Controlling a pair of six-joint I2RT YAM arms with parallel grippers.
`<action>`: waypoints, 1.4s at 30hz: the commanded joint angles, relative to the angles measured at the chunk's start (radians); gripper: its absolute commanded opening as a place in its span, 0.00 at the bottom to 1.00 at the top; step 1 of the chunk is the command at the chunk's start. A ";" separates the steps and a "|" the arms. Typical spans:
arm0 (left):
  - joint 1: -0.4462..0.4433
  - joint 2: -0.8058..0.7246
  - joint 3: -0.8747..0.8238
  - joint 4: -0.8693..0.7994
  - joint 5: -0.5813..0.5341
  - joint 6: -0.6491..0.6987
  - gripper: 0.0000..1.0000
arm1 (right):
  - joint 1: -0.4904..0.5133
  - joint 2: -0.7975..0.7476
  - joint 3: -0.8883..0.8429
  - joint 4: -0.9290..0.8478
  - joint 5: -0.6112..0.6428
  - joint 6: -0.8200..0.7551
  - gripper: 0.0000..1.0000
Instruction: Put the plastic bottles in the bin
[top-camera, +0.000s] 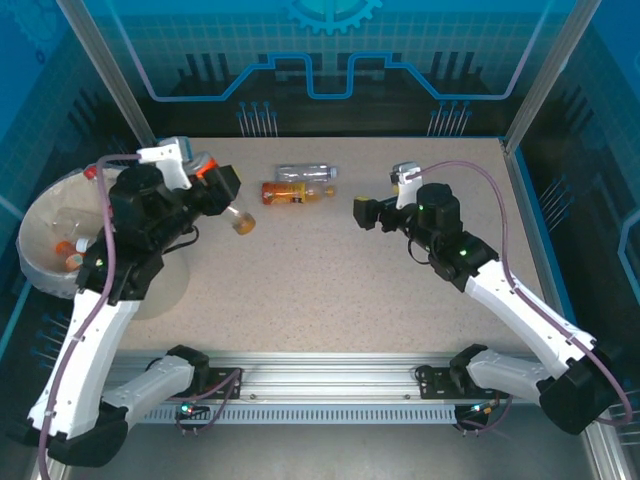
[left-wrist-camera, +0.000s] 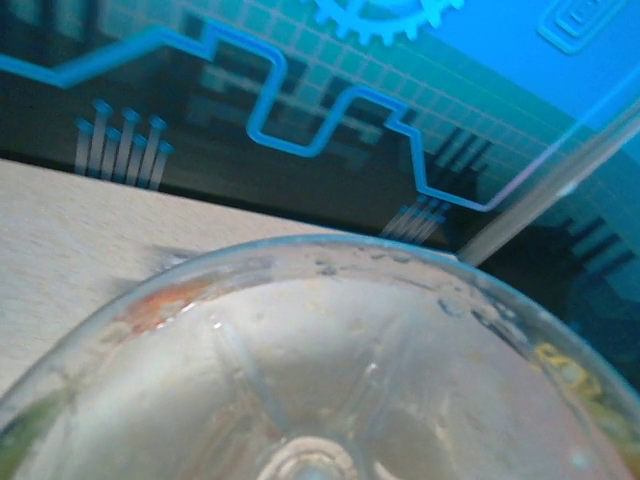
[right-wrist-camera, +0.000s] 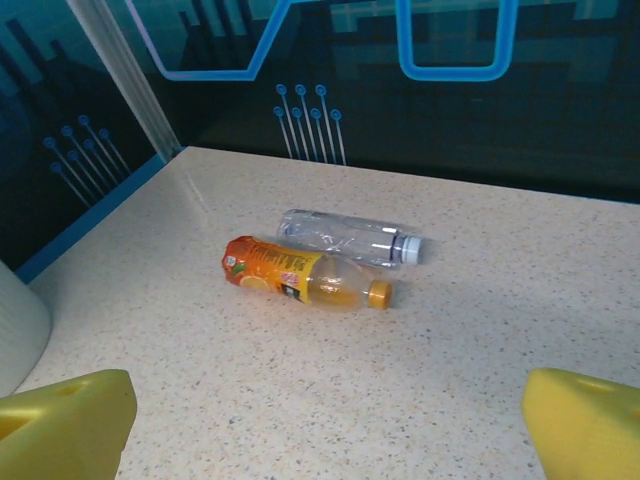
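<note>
Left pincer (top-camera: 229, 206): clamped on held bottle (top-camera: 241, 221); wrist view caught it end-on.
Right pincer (top-camera: 362, 212): gaped wide, empty.
Desk (top-camera: 330, 290): orange bottle (right-wrist-camera: 300, 280) lay alongside clear bottle (right-wrist-camera: 345, 238).

Left arm (top-camera: 95, 320): raised on the left side, wrist turned rightward. Left gripper (top-camera: 228, 200): jaws closed on a plastic bottle (top-camera: 243, 222).
Right arm (top-camera: 510, 300): stretched from near right toward centre. Right gripper (top-camera: 362, 212): pointing left, jaws spread wide, holding nothing.
</note>
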 joint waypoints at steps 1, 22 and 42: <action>0.008 -0.011 0.098 -0.157 -0.210 0.132 0.48 | -0.008 -0.049 -0.051 0.089 0.069 -0.003 1.00; 0.221 0.019 0.169 -0.121 -0.875 0.479 0.52 | -0.019 -0.069 -0.065 0.058 0.068 -0.007 1.00; 0.815 0.194 0.129 -0.377 -0.548 0.279 0.62 | -0.033 -0.003 -0.007 0.022 0.058 0.022 1.00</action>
